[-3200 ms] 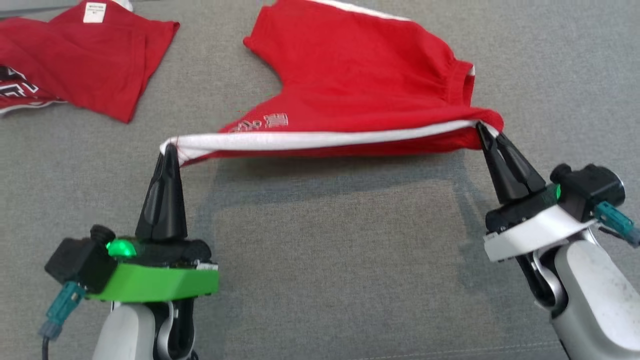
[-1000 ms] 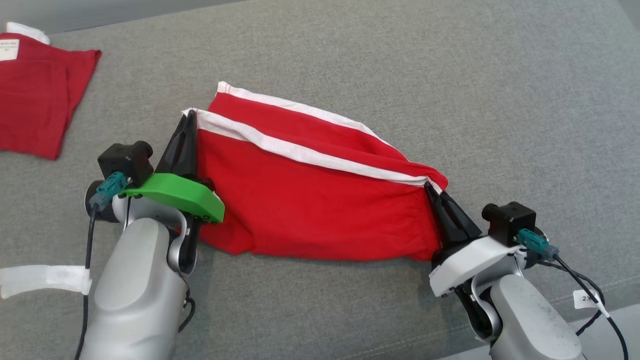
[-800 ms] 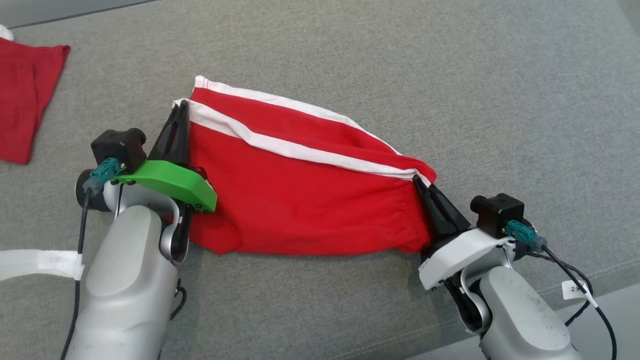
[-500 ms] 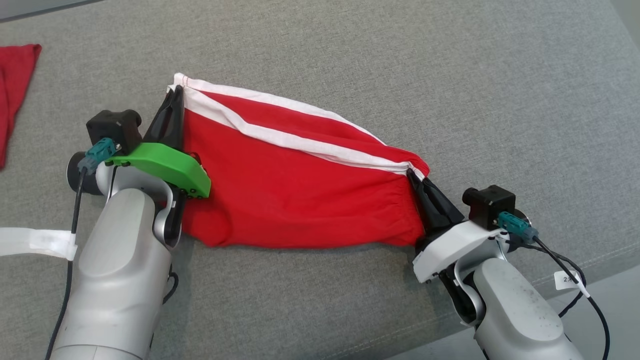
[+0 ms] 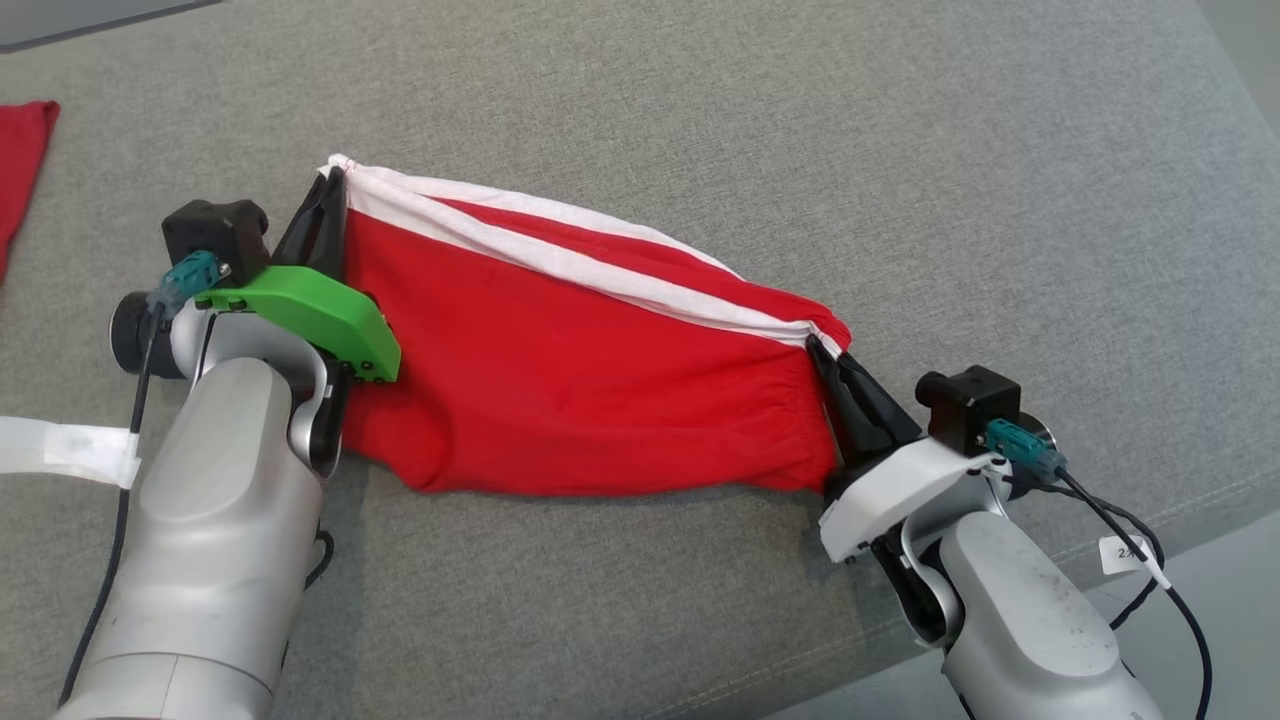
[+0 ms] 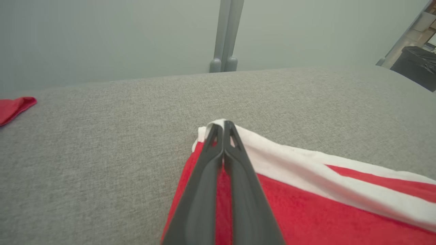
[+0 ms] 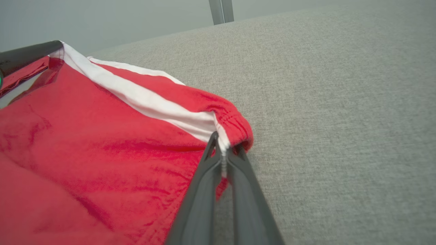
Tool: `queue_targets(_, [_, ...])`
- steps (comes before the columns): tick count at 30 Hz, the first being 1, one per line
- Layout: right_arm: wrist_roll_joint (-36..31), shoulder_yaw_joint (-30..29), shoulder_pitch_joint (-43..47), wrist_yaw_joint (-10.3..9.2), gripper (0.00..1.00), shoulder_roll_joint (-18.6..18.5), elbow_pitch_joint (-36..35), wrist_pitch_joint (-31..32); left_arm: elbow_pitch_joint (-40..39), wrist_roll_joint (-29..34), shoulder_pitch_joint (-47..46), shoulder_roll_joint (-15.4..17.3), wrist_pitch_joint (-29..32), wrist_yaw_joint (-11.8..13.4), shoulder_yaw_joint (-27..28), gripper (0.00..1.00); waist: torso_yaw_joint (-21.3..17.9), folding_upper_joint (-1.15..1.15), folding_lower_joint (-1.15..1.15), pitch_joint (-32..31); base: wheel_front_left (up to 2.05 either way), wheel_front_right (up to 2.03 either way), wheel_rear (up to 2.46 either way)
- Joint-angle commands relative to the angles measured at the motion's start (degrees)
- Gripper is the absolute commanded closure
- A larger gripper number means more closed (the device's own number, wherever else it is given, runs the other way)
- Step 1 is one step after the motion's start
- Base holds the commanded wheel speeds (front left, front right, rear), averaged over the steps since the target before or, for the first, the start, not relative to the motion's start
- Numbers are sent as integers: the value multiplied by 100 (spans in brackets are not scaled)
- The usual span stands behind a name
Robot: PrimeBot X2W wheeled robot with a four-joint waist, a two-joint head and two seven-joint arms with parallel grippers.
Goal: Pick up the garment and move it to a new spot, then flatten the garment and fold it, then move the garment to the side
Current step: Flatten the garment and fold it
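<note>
On the grey cushioned surface [image 5: 800, 130], the red garment [image 5: 600, 400] is lying doubled over, stretching from the far left to the near right between the two arms. Its white-banded edges [image 5: 560, 255] are running along the far side, one band just behind the other with a sliver of red showing between them.

The left gripper [image 5: 328, 190] is pinching the far-left corner of the garment. In the left wrist view its fingers are pressing together over the white corner. The right gripper [image 5: 818, 352] is pinching the right-hand end, where the white band is meeting the gathered red waistband. In the right wrist view a thin strip of white fabric is sitting between its closed fingers.

The near edge of the garment is resting on the surface and sagging a little at the near left, partly behind the left arm's green wrist plate [image 5: 310, 315]. Whether the pinched far edge is touching the surface I cannot tell.

At the far left, the corner of another red cloth [image 5: 22, 150] is lying well apart from the garment. A white strap [image 5: 60, 450] is showing beside the left forearm.
</note>
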Motion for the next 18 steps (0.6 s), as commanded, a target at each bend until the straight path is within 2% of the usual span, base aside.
queue_targets(1, [-23, -4, -64, -1, 6, -14, -4, -16, 44, 30, -124, 24, 5, -15, -8, 100, -14, 0, 0, -6, 0, 0, 0])
queue_targets(2, [-8, 2, -59, -1, 0, -13, -24, -16, 122, 33, -154, 16, 5, -15, -52, 100, -26, 0, 0, -8, 0, 0, 0])
queue_targets(6, [42, 16, -33, -1, 0, -9, -71, -15, 486, -17, -338, 6, 7, -14, -229, 100, -63, 0, 0, -14, 0, 0, 0])
queue_targets(8, [43, -9, -2, -1, 0, -9, -91, -15, 649, -81, -426, -11, 6, -14, -323, 62, -70, 0, 0, -21, 0, 0, 0])
queue_targets(9, [21, -30, 17, -1, 0, -10, -105, -15, 707, -108, -473, -15, 6, -14, -347, 11, -70, 0, 0, -26, 0, 0, 0])
queue_targets(10, [-8, -53, 39, -1, 0, -9, -129, -15, 736, -128, -520, -5, 5, -14, -357, 0, -66, 0, 0, -33, 0, 0, 0])
queue_targets(18, [-280, -431, 344, -1, 0, -11, -501, -16, 573, -230, -419, 54, 4, -14, -400, 0, 57, 0, 0, -183, 0, 0, 0])
